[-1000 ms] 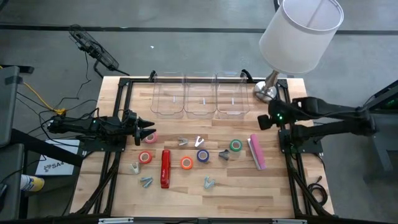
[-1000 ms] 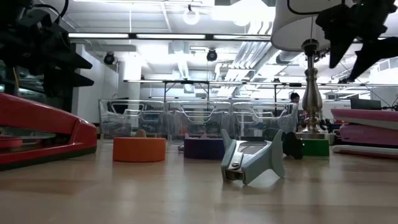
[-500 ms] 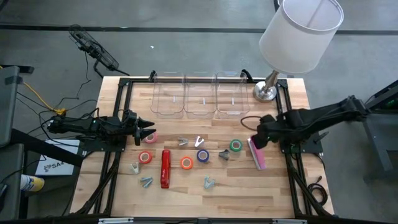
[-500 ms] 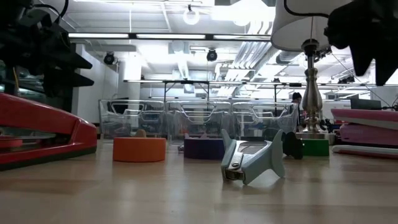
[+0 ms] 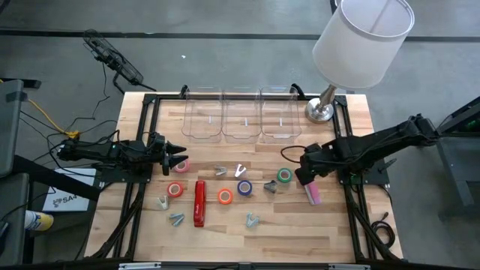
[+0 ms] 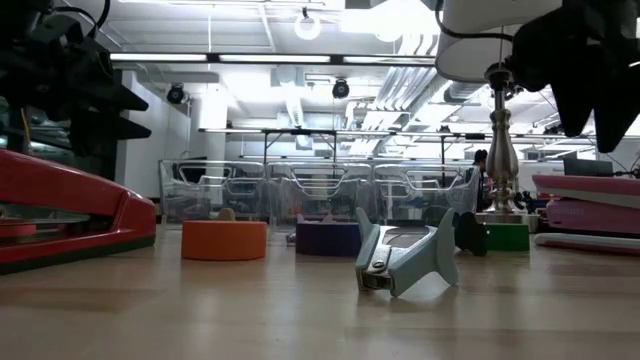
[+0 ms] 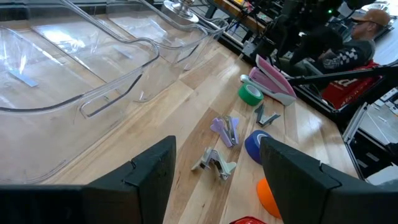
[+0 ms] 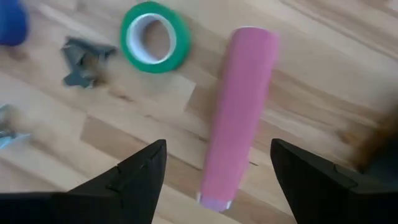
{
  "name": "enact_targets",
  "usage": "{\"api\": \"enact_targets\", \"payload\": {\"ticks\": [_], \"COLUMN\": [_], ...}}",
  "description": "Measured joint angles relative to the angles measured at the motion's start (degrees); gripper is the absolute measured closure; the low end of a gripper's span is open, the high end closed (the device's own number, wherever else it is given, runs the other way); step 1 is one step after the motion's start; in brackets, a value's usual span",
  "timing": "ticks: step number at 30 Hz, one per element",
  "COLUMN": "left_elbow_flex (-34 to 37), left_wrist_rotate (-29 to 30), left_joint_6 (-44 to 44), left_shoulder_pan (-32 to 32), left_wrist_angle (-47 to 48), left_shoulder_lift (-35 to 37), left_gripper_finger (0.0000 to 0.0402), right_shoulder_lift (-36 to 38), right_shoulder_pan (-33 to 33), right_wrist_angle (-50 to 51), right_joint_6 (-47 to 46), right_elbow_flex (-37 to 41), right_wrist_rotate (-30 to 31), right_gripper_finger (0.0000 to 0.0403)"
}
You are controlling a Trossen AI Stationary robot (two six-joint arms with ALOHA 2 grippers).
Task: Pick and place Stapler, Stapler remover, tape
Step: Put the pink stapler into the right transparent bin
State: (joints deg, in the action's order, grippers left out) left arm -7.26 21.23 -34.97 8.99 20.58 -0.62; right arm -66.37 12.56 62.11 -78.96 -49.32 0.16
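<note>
Right tool [image 5: 302,174]: fingers spread wide, holding nothing; it hangs over the pink stapler, with the stapler's body between the two fingers in the right wrist view.
Left tool [image 5: 177,157]: fingers spread partway, holding nothing; it hangs at the bench's left side, well above the pink tape.
Pink stapler [image 8: 238,112]: lies flat on the bench at the right, just right of the green tape; the far end sits under the right tool in the high view.
Red stapler [image 5: 199,202]: lies flat at centre-left, between the red tape and the orange tape.
Green tape [image 8: 155,37]: lies flat, hole up, just beside the pink stapler, not touching it.
Blue tape [image 5: 244,187]: near the bench's middle, left of the green tape.
Orange tape [image 5: 225,196]: just left of the blue tape, nearer the front edge.
Red tape [image 5: 175,190]: left of the red stapler.
Pink tape [image 5: 182,165]: well below the left tool's tips, not touching them.
Removers: one dark one [image 5: 270,186] between the blue and green tape; two [image 5: 220,171] [image 5: 240,171] side by side behind the blue tape; one [image 5: 252,220] near the front edge; two more [image 5: 162,202] [image 5: 176,219] at the front left.
Bins [image 5: 241,115]: three clear ones in a row along the bench's back edge.
Lamp [image 5: 363,39]: stands at the back right corner, its white shade above the right arm.
Bench [image 5: 300,232]: light wood planks.
</note>
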Motion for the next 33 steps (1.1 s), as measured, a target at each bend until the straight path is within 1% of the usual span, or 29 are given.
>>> {"api": "enact_targets", "payload": {"ticks": [3,5,10,16,23,30,33], "left_elbow_flex": [0.01,0.0,-0.01,-0.01,0.01,0.01,-0.01], "left_wrist_rotate": [0.0,0.0,0.0,0.0,0.0,0.0,0.0], "left_joint_6": [0.01,0.0,0.0,0.01,-0.01,-0.01,-0.01], "left_shoulder_pan": [0.0,0.01,0.02,0.01,0.01,0.0,0.01], "left_wrist_angle": [0.0,0.0,0.0,0.0,0.0,0.0,0.0], "left_shoulder_lift": [-0.02,-0.01,0.0,-0.01,-0.01,0.0,0.0], "left_gripper_finger": [0.0172,0.0172,0.0172,0.0172,0.0172,0.0172,0.0172], "right_shoulder_lift": [-0.93,-1.48,-1.87,-1.87,-1.87,-1.87,-1.87], "right_shoulder_pan": [-0.01,-0.03,0.0,-0.02,-0.02,0.09,0.35], "right_wrist_angle": [0.57,0.06,-1.23,-0.47,-0.99,-7.22,-9.24], "right_joint_6": [-3.24,-3.45,-1.75,-2.23,-1.95,-1.96,-2.0], "right_elbow_flex": [0.0,0.0,0.0,0.0,1.17,5.06,6.98], "right_wrist_rotate": [4.4,5.72,3.81,3.88,-0.96,-1.33,-2.71], "right_gripper_finger": [0.0124,0.0124,0.0124,0.0124,0.0124,0.0124,0.0124]}}
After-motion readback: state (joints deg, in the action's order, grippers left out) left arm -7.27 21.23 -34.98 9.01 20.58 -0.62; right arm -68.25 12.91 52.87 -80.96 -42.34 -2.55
